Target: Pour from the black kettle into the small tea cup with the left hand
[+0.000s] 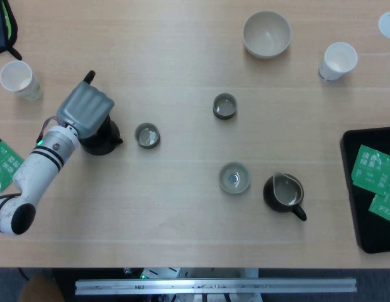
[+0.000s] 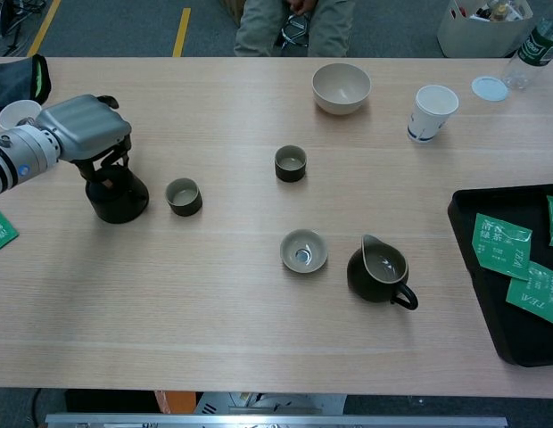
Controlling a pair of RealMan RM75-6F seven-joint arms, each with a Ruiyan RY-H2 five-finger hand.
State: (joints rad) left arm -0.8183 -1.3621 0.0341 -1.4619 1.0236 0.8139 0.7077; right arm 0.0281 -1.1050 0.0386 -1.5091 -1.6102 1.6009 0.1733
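While the left hand (image 2: 80, 127) grips the black kettle (image 2: 116, 194) from above, a loose hold risks spilling beside the small tea cup (image 2: 184, 196).

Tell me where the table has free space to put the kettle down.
The near strip in front of the kettle and small cup is bare wood, as is the stretch between that cup and the bowl. It is crowded around the pitcher and tray.

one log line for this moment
left hand grips black kettle | kettle upright beside small tea cup | right hand unseen
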